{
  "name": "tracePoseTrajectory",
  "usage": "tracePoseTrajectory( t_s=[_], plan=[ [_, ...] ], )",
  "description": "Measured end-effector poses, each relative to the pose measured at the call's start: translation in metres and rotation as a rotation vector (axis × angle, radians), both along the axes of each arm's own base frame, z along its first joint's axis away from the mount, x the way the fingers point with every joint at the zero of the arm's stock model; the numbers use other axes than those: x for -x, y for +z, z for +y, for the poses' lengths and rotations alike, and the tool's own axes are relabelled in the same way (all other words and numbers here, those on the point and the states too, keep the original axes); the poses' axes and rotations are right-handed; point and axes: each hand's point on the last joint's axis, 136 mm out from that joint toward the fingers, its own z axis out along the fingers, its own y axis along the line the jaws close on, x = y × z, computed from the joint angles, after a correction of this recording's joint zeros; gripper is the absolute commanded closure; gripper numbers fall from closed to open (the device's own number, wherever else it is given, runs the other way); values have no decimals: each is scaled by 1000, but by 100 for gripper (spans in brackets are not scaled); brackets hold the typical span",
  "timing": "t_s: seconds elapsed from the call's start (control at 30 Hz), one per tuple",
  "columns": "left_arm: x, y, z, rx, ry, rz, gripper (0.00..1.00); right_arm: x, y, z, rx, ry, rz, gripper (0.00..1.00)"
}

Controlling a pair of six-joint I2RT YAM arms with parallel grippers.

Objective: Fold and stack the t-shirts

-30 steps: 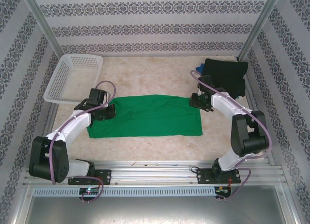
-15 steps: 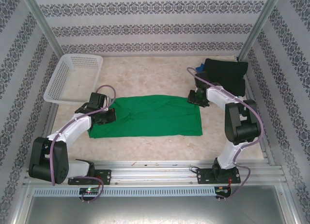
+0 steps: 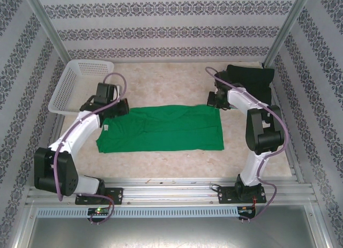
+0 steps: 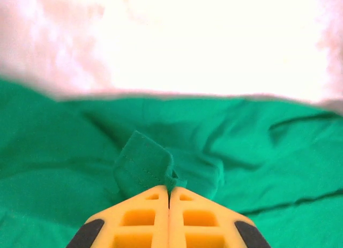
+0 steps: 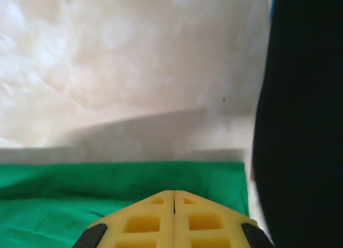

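Now the right gripper (image 5: 174,194) has closed on the far-right corner of the bright green fabric t-shirt (image 3: 166,130), the left gripper (image 4: 169,190) pinching its far-left corner: fold-ready.

The desk (image 3: 171,79) is a pale, marbled beige slab. A green t-shirt (image 3: 166,130) lies mostly flat on it as a long rectangle reaching from the left jaws across to the right jaws. Its far left corner is puckered into a small fold at the left jaws, and its far right corner lies beneath the right jaws. Just right of the right jaws rests a black t-shirt (image 3: 251,83), with a sliver of blue cloth (image 3: 221,74) showing at its left edge. Left of and beyond the left jaws sits a white lattice basket (image 3: 80,84).
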Motion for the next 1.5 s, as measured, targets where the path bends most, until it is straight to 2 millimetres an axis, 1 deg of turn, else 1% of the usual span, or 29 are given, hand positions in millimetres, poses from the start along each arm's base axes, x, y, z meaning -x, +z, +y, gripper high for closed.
tracePoseTrajectory(
  t_s=[0.03, 0.13, 0.2, 0.27, 0.33, 0.43, 0.47, 0.53, 0.63, 0.7, 0.77, 0.83, 0.93, 1.03, 1.17, 1.37, 1.5],
  plan=[
    [-8, 9, 0, -3, -1, -18, 100, -6, 7, -1, -8, 7, -17, 100],
    [-40, 35, 3, -20, 4, -66, 100, -33, 33, -3, -30, 35, -82, 100],
    [-59, 47, 6, -36, 6, -93, 100, -57, 45, -4, -36, 52, -127, 100],
    [-71, 50, 13, -67, 20, -96, 100, -73, 47, -5, -30, 54, -148, 100],
    [-70, 45, 20, -90, 34, -71, 100, -74, 42, -7, -21, 58, -137, 100],
    [-55, 31, 28, -104, 42, -24, 100, -62, 29, -8, -16, 64, -103, 100],
    [-45, 26, 30, -108, 43, -3, 100, -54, 24, -9, -16, 65, -89, 100],
    [-23, 18, 34, -115, 45, 27, 100, -35, 16, -10, -17, 67, -59, 100],
    [17, 12, 37, -114, 46, 35, 100, -9, 10, -11, -21, 69, -34, 100],
    [43, 5, 40, -112, 50, 46, 100, 8, 7, -13, -21, 69, -20, 100],
    [61, -6, 41, -112, 56, 66, 100, 18, 6, -14, -23, 68, -15, 100],
    [72, -20, 43, -112, 61, 96, 100, 26, 2, -13, -34, 68, -13, 100],
    [88, -46, 44, -111, 66, 165, 100, 38, -8, -10, -55, 69, 9, 98],
    [100, -65, 44, -106, 72, 216, 100, 49, -20, -9, -73, 58, 42, 97],
    [107, -77, 44, -101, 80, 248, 100, 57, -30, -5, -102, 53, 64, 95],
    [107, -79, 45, -101, 86, 244, 100, 63, -36, -3, -110, 53, 74, 93],
    [106, -81, 45, -102, 86, 246, 100, 76, -46, -5, -109, 46, 103, 93]
  ],
)
